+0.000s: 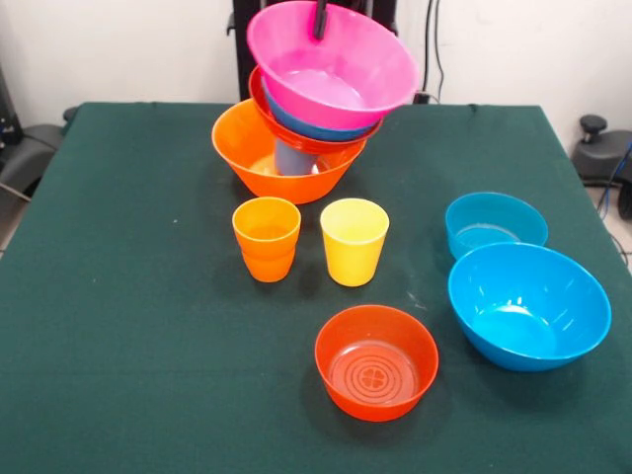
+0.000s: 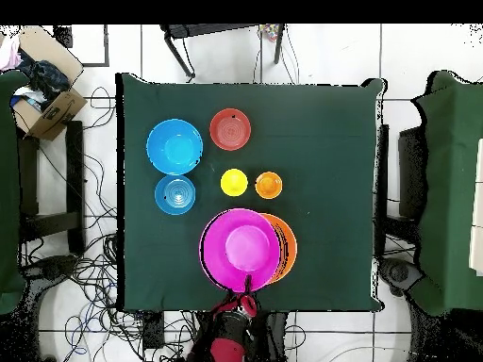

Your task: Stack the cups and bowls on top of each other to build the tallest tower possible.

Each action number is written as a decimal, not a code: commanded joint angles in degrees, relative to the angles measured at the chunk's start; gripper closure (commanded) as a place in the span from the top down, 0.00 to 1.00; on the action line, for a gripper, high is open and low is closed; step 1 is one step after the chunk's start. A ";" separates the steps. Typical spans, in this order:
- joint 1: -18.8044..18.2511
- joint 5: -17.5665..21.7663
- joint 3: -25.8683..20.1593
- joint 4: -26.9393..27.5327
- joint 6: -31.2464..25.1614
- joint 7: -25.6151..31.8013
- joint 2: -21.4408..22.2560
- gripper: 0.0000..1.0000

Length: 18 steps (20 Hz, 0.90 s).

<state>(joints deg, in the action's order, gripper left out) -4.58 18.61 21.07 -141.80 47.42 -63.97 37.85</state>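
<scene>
Your gripper (image 1: 320, 20) comes down from above onto the far rim of the pink bowl (image 1: 336, 69), a dark finger dipping inside it; you cannot tell from either view how far the gripper is spread or whether it pinches the rim. The pink bowl tops the tower (image 1: 301, 118) at the far middle of the green surface (image 1: 128, 296), just before the robot's base. It tilts, mouth turned toward the front camera, and sits off-centre over a blue bowl (image 1: 316, 128), a red-orange bowl (image 1: 272, 114) and the big orange bowl (image 1: 257, 158) at the base, where a blue cup (image 1: 294, 158) stands. Nearer the camera, the orange cup (image 1: 267, 237) and yellow cup (image 1: 354, 240) stand upright side by side, apart. A second red-orange bowl (image 1: 376, 360) and two blue bowls, small (image 1: 494, 222) and large (image 1: 528, 304), rest mouth-up.
</scene>
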 commanded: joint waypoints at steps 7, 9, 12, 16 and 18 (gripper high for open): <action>-0.21 2.06 -5.50 7.30 -3.68 -12.67 1.07 1.00; -0.15 2.17 -5.50 7.55 -3.85 -12.95 1.03 1.00; 0.00 2.32 -5.39 7.57 -4.07 -13.44 1.23 1.00; 0.33 2.40 -5.13 7.74 -4.18 -13.71 1.10 1.00; 0.21 2.46 -5.22 7.64 -4.44 -14.03 1.28 1.00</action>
<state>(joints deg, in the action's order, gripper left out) -4.57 19.48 20.87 -140.92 47.42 -67.78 40.47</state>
